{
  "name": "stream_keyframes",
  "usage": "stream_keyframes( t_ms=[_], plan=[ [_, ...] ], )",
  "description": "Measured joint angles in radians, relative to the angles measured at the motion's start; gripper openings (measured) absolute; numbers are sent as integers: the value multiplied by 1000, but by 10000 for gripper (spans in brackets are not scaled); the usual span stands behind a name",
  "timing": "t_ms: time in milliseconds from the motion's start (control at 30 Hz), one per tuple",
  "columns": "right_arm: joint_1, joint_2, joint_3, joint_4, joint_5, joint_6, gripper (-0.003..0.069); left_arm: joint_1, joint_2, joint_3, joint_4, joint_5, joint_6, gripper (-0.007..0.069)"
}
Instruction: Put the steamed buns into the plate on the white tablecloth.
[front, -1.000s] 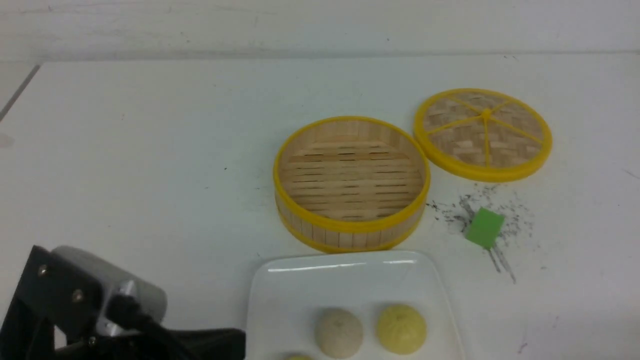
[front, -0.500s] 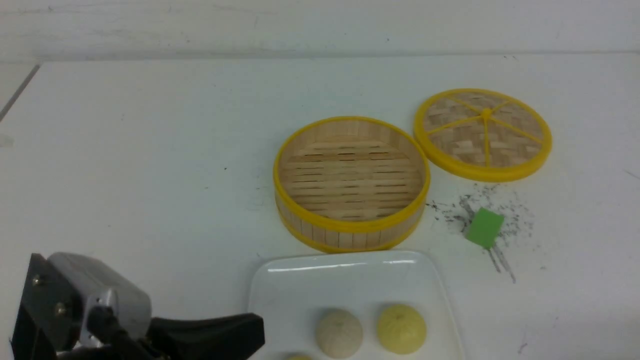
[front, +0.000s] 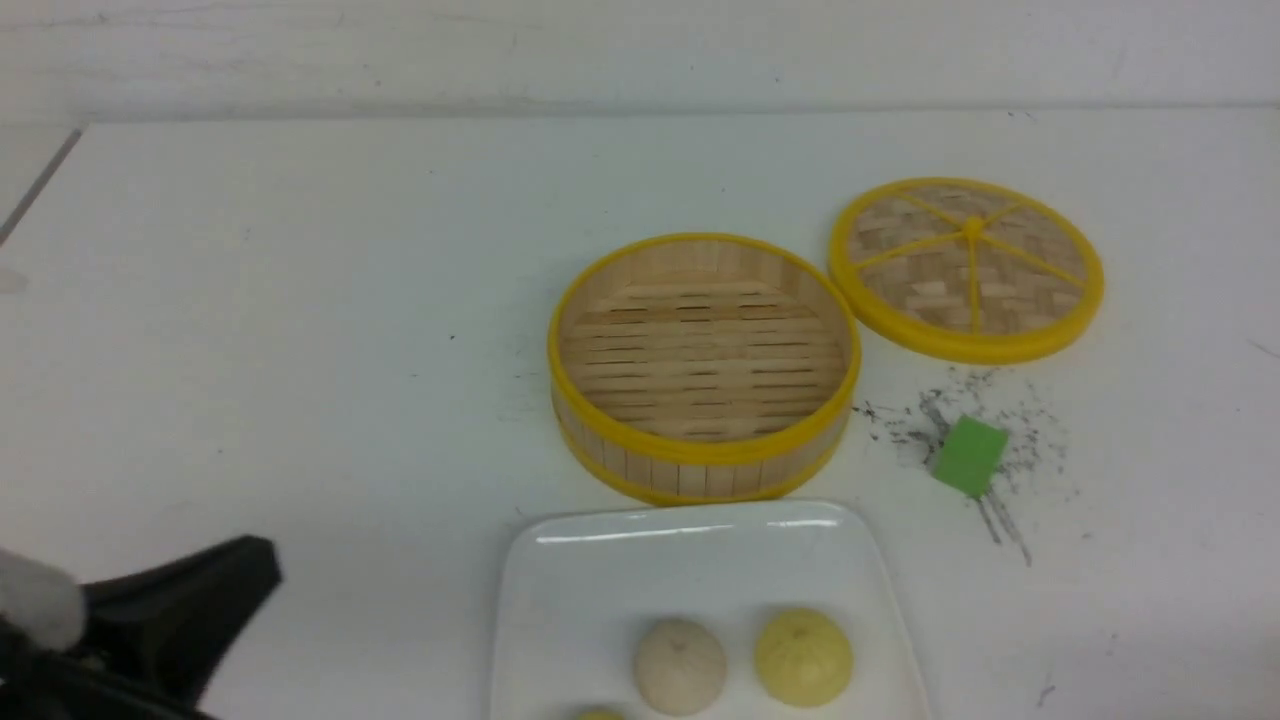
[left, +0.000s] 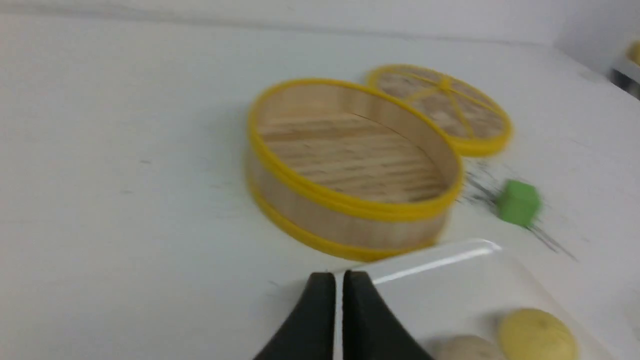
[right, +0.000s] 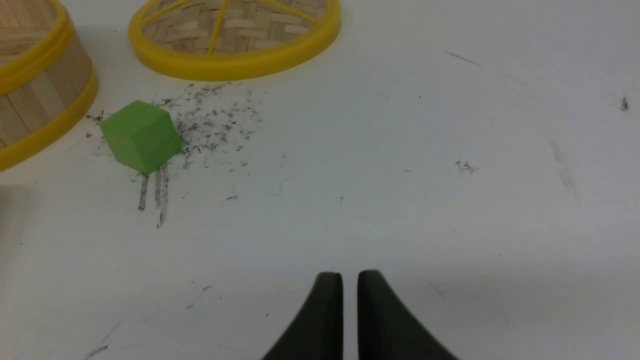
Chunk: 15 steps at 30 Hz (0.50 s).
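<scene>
Three buns (front: 740, 662) sit on the plate (front: 690, 560) on the tablecloth (front: 300, 350). My left gripper (left: 338, 280) is nearly closed, empty; only its wrist view shows that. Front view misses my right gripper (right: 350, 280), also narrow, empty.

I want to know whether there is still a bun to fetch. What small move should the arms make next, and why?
Probably none beyond parking the left gripper away from the plate. The off-white bun and two yellow buns all sit in it, the steamer is empty, and both grippers hold nothing, jaws nearly together.
</scene>
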Motion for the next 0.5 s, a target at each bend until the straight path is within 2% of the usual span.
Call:
stream_keyframes(
  t_ms=[167, 300, 400, 500],
  plan=[
    [0, 0, 0, 0, 0, 0, 77, 270, -187, 133, 7, 34, 68, 55],
    [0, 0, 0, 0, 0, 0, 81, 416, -270, 220, 7, 40, 76, 55],
    [0, 0, 0, 0, 0, 0, 84, 474, -303, 257, 7, 54, 77, 56],
    [0, 0, 0, 0, 0, 0, 87, 485, -336, 261, 7, 92, 77, 63]
  ],
)
